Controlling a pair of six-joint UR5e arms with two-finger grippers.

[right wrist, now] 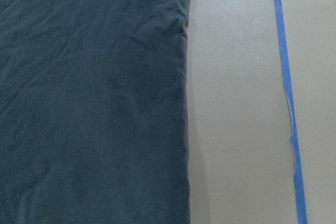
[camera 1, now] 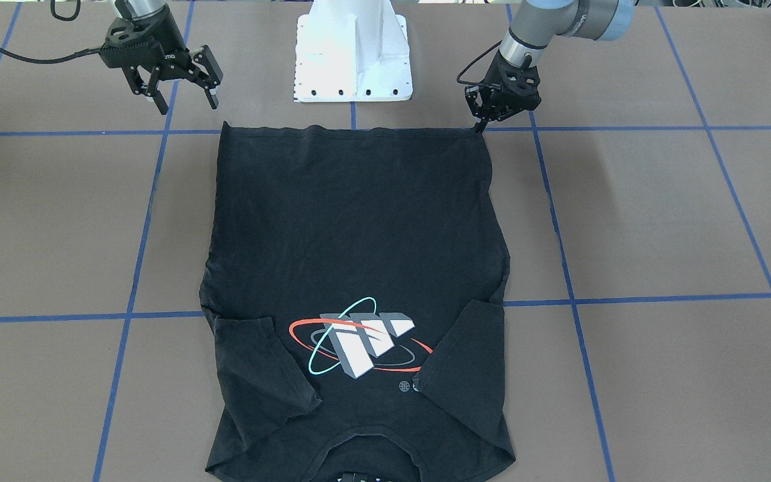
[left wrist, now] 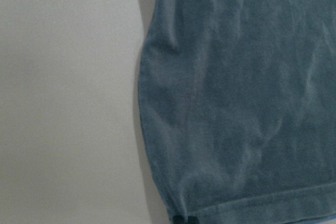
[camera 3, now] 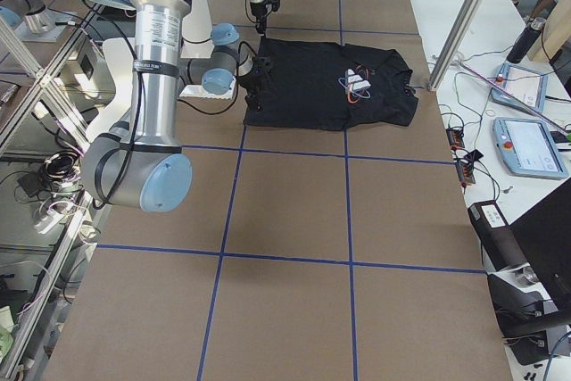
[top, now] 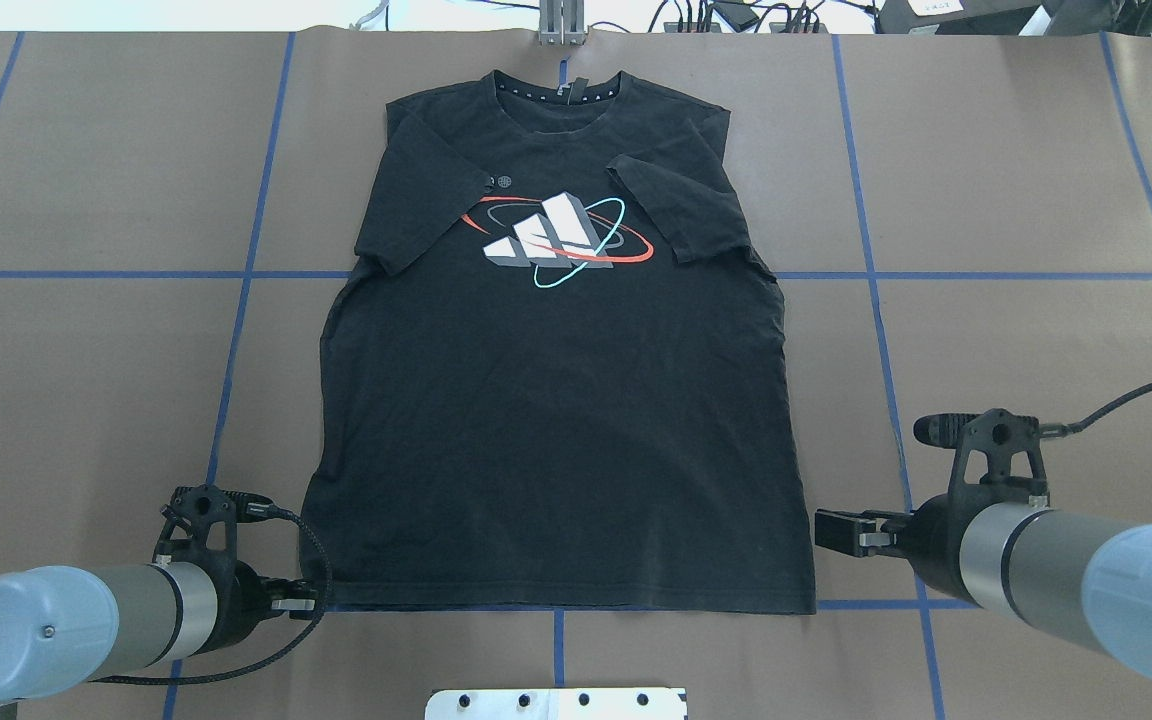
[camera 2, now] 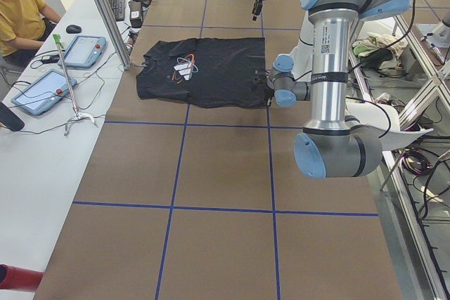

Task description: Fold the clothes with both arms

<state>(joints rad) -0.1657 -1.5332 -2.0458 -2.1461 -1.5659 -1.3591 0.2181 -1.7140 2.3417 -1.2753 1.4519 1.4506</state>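
While the black short-sleeved graphic T-shirt point(camera 1: 352, 221) is lying flat on the brown, blue-taped table point(camera 1: 660, 214), the front view is showing the black two-finger left gripper point(camera 1: 480, 126) apparently pinching one hem corner and the black two-finger right gripper point(camera 1: 187, 104) hovering spread near the other. Overhead, the sleeves are lying folded inward. The wrist views are showing thin, wrinkling cloth, probably light and limp, best taken at both hem corners.

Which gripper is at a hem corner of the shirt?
The left gripper: its tip meets the shirt's hem corner. The right gripper hangs open, apart from the other corner.
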